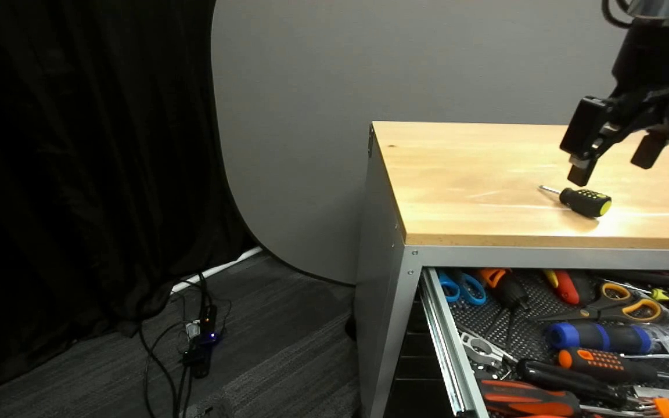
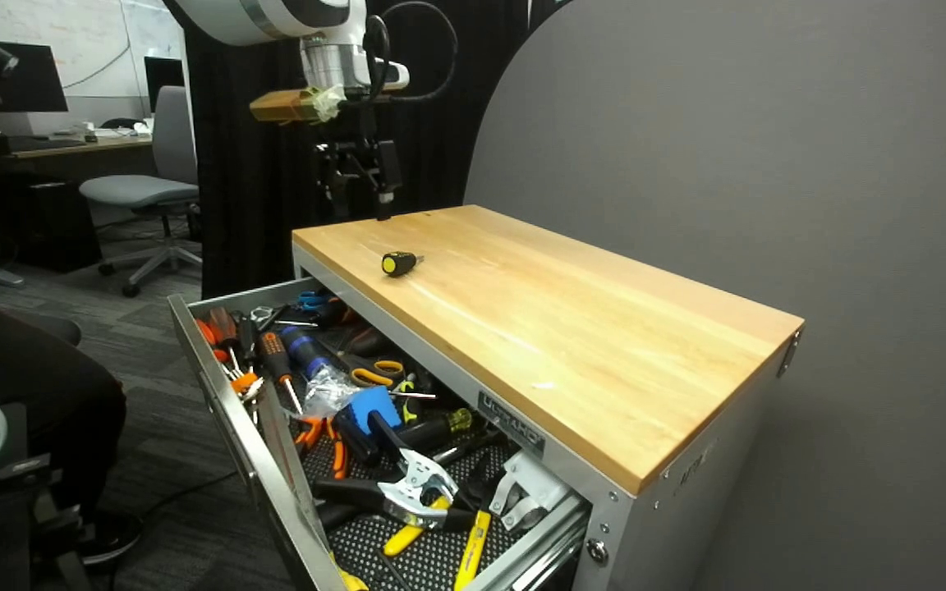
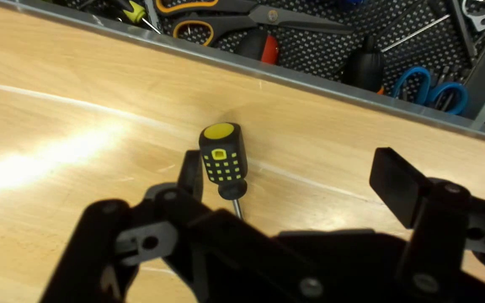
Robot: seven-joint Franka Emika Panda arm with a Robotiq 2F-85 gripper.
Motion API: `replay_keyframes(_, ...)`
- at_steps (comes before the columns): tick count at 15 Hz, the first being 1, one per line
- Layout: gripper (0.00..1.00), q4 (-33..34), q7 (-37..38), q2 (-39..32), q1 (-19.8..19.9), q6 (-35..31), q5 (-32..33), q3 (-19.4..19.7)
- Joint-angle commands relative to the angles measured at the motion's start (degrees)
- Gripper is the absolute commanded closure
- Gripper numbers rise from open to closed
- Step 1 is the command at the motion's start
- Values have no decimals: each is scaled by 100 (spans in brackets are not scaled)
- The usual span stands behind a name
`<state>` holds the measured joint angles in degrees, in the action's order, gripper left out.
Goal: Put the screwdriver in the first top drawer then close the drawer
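My black two-fingered gripper points down, spread wide, near stubby black-yellow screwdriver; exterior view, unlike wrist's, shows grey metal drawer front.

One arm carries one gripper. One screwdriver lies on one cabinet with one drawer pulled out. Inside are two pairs of scissors and one blue block; the other tools overlap too much to count. Beyond: two monitors, one grey chair.

The wrist view shows the screwdriver, its tip hidden.
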<state>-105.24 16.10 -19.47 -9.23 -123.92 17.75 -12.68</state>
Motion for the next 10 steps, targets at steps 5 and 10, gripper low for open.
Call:
replay_keyframes(5,0,1310,-215,-937,-560,545,-41,493)
replay_keyframes(10,0,1581,-62,-1101,-756,891,225,805)
